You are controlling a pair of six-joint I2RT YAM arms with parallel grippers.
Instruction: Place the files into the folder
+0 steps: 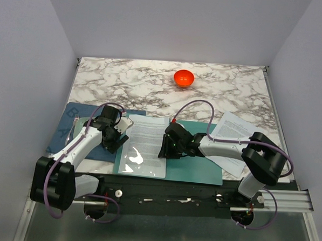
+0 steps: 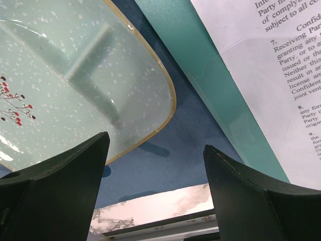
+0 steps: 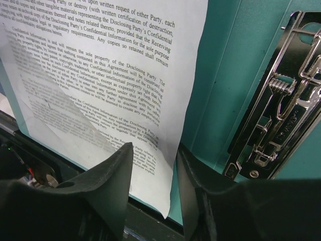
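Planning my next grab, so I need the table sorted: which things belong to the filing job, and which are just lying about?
Job:
teal folder, lying open
printed sheet lying in it
loose printed sheets at its right edge

Lying about:
orange bowl at the far side
blue mat
mint plate on the mat

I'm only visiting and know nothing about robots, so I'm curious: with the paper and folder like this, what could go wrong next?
1. The sheet has its corner between the open fingers of the right gripper. Pulling away carelessly could drag or crease it.
2. The metal clip sits close beside that gripper. A sideways move might snag it and shift the folder.
3. The other sheets lie partly under the right arm, which could brush them askew.
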